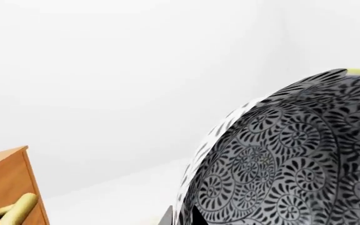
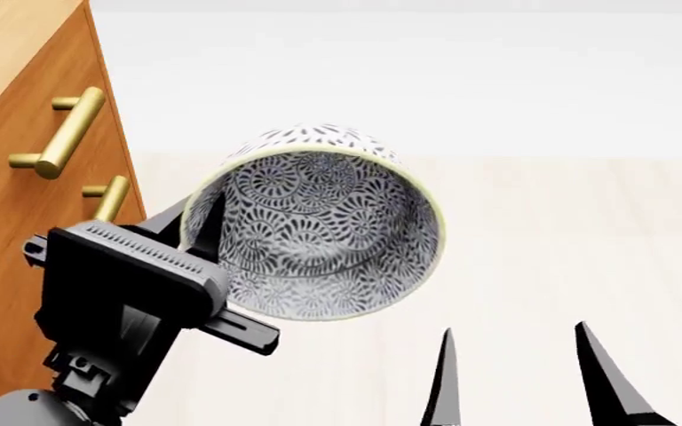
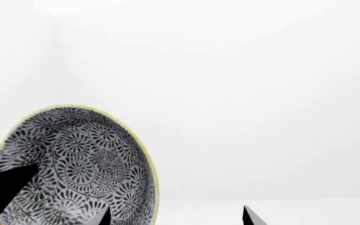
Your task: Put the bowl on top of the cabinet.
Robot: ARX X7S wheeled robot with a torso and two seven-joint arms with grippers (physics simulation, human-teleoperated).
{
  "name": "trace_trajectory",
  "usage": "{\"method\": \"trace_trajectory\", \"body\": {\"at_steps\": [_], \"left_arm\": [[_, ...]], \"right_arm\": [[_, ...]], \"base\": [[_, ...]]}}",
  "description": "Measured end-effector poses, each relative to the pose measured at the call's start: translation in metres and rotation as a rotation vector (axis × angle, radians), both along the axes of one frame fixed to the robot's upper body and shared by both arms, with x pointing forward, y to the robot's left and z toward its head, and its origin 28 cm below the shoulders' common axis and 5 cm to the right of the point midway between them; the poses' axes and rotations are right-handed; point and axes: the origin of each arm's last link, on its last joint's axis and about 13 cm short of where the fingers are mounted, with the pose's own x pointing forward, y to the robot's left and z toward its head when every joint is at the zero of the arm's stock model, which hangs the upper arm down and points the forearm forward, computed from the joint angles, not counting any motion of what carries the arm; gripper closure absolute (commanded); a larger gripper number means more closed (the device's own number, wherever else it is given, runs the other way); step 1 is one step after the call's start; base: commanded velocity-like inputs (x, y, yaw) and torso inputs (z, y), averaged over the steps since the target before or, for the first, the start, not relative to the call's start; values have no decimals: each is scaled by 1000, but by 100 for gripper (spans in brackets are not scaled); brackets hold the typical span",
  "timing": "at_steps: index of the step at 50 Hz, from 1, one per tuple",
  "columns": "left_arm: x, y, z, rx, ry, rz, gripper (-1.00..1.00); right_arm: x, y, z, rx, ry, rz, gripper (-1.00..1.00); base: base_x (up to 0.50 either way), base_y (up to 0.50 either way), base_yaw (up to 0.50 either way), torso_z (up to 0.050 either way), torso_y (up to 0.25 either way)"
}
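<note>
The left claw (image 2: 205, 226) holds the bowl (image 2: 317, 226) in the air, one finger inside its wall and the rim pinched, the bowl tipped on its side so its patterned inside faces the head camera. The cabinet (image 2: 21, 177) stands to the left, its brass handles (image 2: 67, 133) just beside the bowl. The bowl hangs in front of the cabinet's face, not over its top (image 2: 3, 44). The right claw (image 2: 519, 377) waits near and to the right, its fingers spread wide and gripping nothing. The pick-up appears done; by these views, what remains is to carry the bowl left over the top, level it, and let go.
</note>
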Motion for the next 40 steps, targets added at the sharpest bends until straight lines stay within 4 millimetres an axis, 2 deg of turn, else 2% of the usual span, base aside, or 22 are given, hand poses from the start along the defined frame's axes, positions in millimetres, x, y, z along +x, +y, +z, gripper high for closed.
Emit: {"method": "trace_trajectory", "body": {"at_steps": [19, 27, 40], "left_arm": [[4, -8, 15, 81, -23, 34, 100], [11, -10, 33, 99, -5, 25, 100], [28, -22, 69, 155, 0, -8, 100]], "right_arm": [[-9, -24, -35, 298, 40, -2, -100], [-6, -35, -50, 386, 52, -17, -100], [-1, -46, -60, 459, 55, -38, -100]], "base": [[0, 0, 0, 1, 1], [0, 0, 0, 0, 0], [0, 0, 0, 0, 1]]}}
